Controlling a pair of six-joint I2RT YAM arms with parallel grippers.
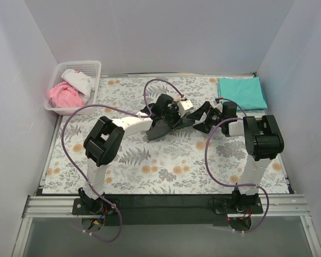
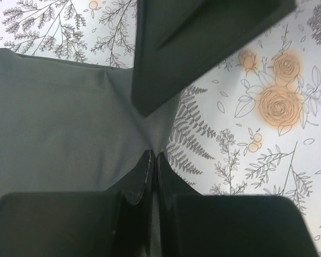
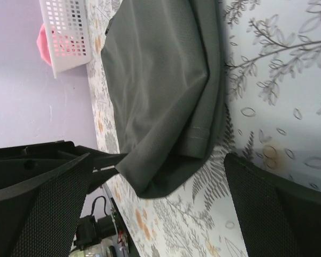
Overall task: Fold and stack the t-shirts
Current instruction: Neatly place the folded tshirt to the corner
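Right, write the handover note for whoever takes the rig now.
Left gripper: shut, pinching the edge of the grey shirt at mid-table.
Right gripper: open, fingers either side of the same shirt's layered end, not gripping.
Teal shirt: folded flat at the far right corner.
Done: teal folded; grey looks partly folded.
Left: finish folding the grey, then stack it with the teal.

The floral-patterned table sheet (image 1: 150, 171) bore a charcoal-grey cloth t-shirt (image 1: 158, 131) under the left gripper (image 1: 174, 120) and a folded teal t-shirt (image 1: 242, 91) beyond the right gripper (image 1: 199, 122).
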